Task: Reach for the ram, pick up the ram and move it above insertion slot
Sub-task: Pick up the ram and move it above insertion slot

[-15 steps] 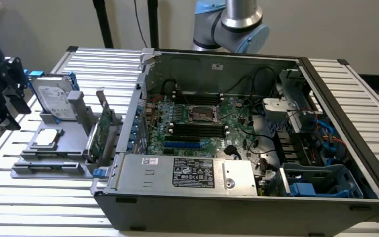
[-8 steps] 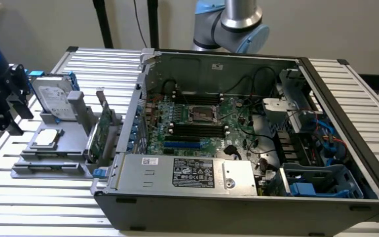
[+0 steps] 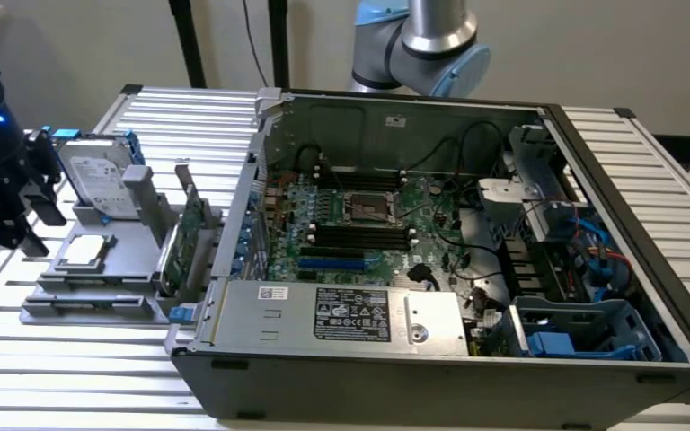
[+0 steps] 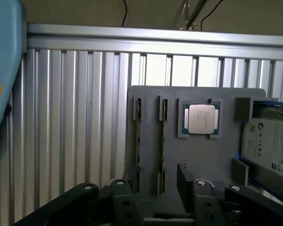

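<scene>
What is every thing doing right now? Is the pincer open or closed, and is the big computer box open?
pincer: open, holding nothing, close to the grey holder.
ram: on edge in a holder slot, not grabbed.
processor chip: lying flat in its pocket on the holder.
hard drive: propped up in the holder.
expansion card: standing upright in the holder.
computer case: side cover off, insides showing.

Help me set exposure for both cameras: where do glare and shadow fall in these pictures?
Exterior view: the slatted table reflects brightly, while the computer case is dim inside. Wrist view: the table slats glare white beyond the grey tray, the processor shines on its metal lid, the ram reads as a thin dark strip, and the gripper is nearly black.
</scene>
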{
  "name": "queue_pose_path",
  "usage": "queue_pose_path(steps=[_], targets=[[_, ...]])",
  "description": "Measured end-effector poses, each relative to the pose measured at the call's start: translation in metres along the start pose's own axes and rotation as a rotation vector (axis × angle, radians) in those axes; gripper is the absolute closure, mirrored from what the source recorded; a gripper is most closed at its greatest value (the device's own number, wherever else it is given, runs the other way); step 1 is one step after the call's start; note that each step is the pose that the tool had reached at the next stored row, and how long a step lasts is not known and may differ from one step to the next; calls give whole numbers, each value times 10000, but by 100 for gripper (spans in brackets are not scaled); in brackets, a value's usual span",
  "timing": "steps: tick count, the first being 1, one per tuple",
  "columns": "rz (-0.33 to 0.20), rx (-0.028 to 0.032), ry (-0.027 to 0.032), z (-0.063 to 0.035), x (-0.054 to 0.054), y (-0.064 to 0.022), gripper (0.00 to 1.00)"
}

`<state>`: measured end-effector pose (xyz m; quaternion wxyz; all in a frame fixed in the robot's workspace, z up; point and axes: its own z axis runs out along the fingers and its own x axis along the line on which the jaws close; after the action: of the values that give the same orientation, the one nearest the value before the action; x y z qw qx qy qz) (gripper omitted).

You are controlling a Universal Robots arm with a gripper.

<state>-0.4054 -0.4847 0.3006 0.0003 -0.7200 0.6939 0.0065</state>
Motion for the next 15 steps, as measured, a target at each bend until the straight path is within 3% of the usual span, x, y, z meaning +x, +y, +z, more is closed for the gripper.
queue_pose_path(steps=[15], targets=[[0, 0, 0, 272, 37, -41, 52]])
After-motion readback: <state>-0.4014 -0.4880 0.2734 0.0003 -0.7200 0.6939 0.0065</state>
